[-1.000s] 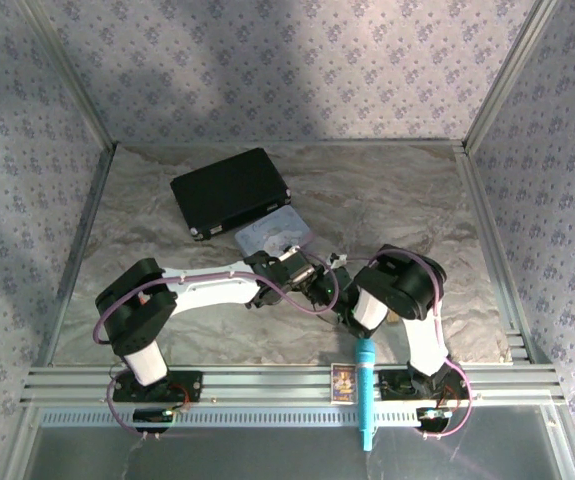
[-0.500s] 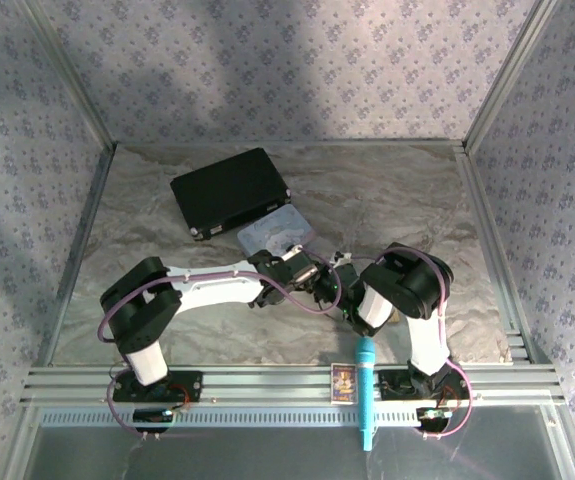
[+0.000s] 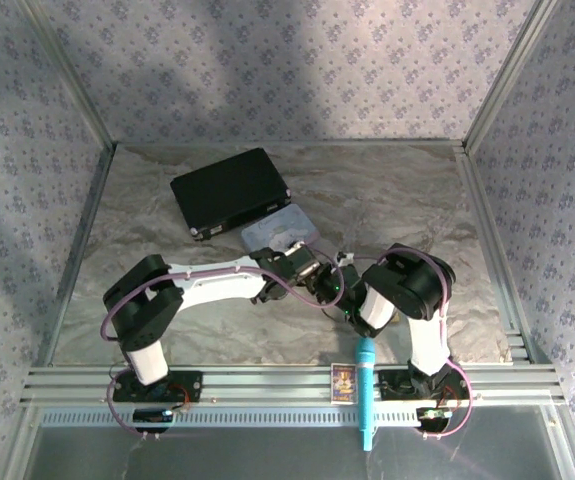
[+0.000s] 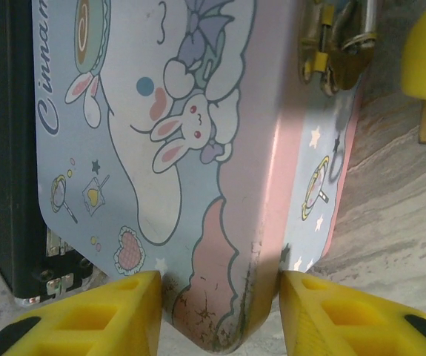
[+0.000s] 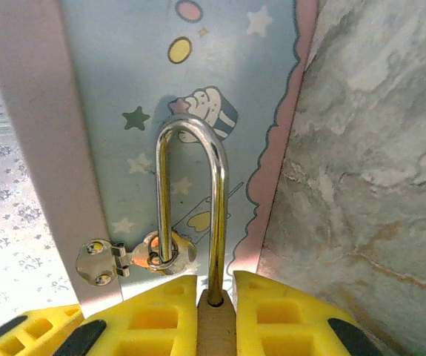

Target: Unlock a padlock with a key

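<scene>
Judging from how things lie, the unlocking is already done: the padlock (image 5: 214, 328) hangs open from the small metal hasp (image 5: 135, 259) of the pastel tin (image 4: 198, 148), and I cannot make out the key anywhere; drawing the open shackle off the hasp is all that is left. The right hand (image 5: 214, 291) pinches the padlock's brass body at 6 o'clock of its wrist view, with the thin polished shackle (image 5: 190, 122) arching smooth and round toward 12 o'clock, one leg through the hasp. The left hand (image 4: 220, 317) clamps its blocky yellow fingers on the tin's scuffed, rounded corner at 6 o'clock. The tin looks glossy, printed with cartoon rabbits, and the desk (image 5: 375, 148) is veined like marble.
</scene>
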Motion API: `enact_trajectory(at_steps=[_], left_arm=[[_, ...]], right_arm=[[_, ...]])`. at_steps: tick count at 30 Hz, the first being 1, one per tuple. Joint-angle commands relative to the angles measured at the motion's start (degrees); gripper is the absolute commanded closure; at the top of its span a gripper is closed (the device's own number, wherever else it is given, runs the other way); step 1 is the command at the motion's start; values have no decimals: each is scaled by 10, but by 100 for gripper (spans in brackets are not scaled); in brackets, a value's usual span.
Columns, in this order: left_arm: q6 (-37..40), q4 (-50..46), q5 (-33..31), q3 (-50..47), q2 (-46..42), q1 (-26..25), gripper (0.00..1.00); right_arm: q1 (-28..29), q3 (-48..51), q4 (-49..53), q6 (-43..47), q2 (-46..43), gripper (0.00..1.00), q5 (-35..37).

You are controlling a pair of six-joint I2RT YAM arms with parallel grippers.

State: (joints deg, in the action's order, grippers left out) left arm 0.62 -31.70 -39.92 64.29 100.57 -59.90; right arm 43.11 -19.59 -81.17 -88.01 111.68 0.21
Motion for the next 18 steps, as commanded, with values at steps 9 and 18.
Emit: enact_trajectory(at_steps=[9,18], left_arm=[[-5,-99,57,37,32,13,57],[100,-38,161,77,16,32,19]], right_arm=[[-19,18,60,51,1,96,31],[-19,-7,63,48,26,95,-8]])
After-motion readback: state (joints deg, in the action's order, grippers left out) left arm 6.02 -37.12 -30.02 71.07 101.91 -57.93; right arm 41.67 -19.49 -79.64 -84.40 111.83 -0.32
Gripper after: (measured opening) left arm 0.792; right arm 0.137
